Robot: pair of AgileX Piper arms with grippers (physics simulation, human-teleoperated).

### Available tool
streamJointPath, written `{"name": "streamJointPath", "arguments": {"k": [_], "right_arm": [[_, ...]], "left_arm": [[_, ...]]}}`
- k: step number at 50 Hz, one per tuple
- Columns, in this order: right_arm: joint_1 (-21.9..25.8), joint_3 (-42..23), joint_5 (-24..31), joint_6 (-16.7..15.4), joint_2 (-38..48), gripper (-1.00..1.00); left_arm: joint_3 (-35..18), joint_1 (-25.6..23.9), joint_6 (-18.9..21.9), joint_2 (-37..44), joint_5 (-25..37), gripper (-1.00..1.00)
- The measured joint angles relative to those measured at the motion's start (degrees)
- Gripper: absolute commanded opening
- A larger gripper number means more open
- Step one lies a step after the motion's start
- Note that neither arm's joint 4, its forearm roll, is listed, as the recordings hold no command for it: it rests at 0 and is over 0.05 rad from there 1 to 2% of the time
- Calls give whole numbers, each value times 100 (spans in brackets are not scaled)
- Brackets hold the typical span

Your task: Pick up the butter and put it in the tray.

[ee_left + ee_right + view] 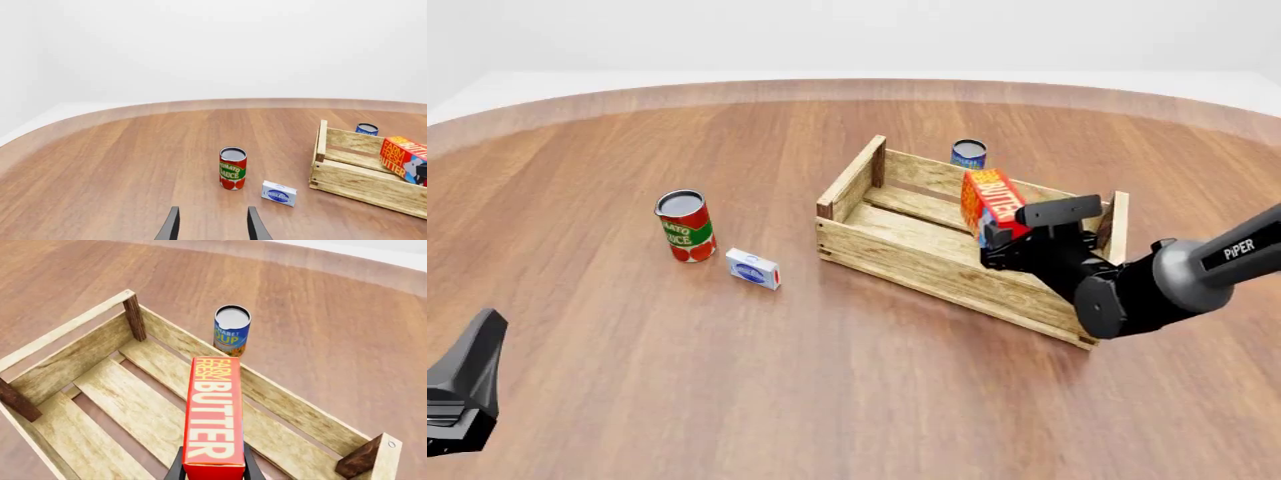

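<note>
The butter (992,203) is a red-orange carton with white lettering, held upright over the inside of the tray (888,255), a pale wooden slat crate. My right gripper (1004,238) is shut on the butter's lower end. In the right wrist view the butter (213,415) sticks out from between the fingers above the tray's slatted floor (127,405). The left wrist view shows the butter (402,159) and tray (347,180) at its edge. My left gripper (212,227) is open and empty, far from both, near the table's front left.
A tomato sauce can (685,226) and a small white-and-blue box (753,269) stand left of the tray. A blue soup can (968,154) stands just behind the tray's far wall. The left arm's body (461,395) is at the front left corner.
</note>
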Motion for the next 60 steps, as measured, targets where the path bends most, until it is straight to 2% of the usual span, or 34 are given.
{"name": "streamJointPath", "arguments": {"k": [16,17,38,60], "right_arm": [[-1,-35,37,10,58,-100],[-2,-39,42,10,62,100],[-34,-173,109,147,23,100],[-31,16,151,159,-318,100]], "left_arm": [[0,0,0,0,0,100],[0,0,0,0,0,100],[0,0,0,0,0,100],[0,0,0,0,0,100]]}}
